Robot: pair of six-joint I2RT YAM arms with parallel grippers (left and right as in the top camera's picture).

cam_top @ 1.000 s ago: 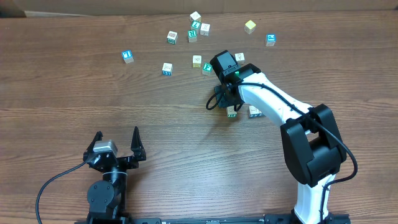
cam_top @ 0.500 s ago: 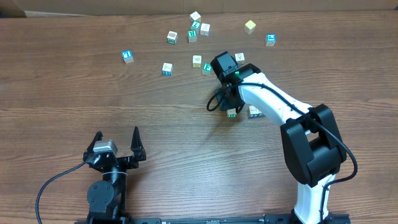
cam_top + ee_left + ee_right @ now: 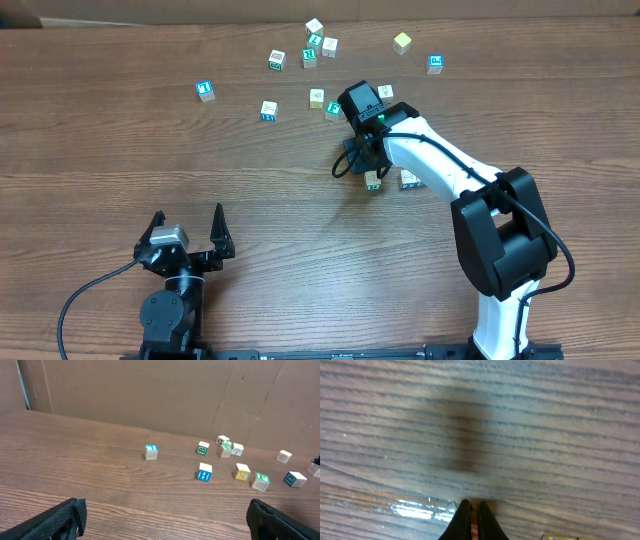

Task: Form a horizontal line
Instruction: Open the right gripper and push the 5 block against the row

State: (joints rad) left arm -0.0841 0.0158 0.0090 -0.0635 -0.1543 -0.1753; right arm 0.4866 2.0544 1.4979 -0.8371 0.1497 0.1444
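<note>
The horizontal line of cubes is mostly hidden under my right arm in the overhead view. Only a cream cube (image 3: pixel 372 181) and another cream cube (image 3: pixel 408 180) show on the near side of the arm, level with each other. My right gripper (image 3: pixel 342 167) is low over the table just left of them, shut with no cube between its fingers (image 3: pixel 471 510). In the right wrist view the fingertips almost touch bare wood. My left gripper (image 3: pixel 187 222) rests near the front edge, open and holding nothing (image 3: pixel 165 515).
Several loose cubes are scattered at the back: a blue one (image 3: pixel 205 90), a cream one (image 3: pixel 268 110), a cluster (image 3: pixel 312 50), a yellow one (image 3: pixel 402 42), a blue one (image 3: pixel 435 64), and a green one (image 3: pixel 333 110) beside the right wrist. A cardboard wall (image 3: pixel 150 395) backs the table.
My right gripper's fingers have closed from slightly apart to shut, staying just left of the cubes. The left arm has not moved.
</note>
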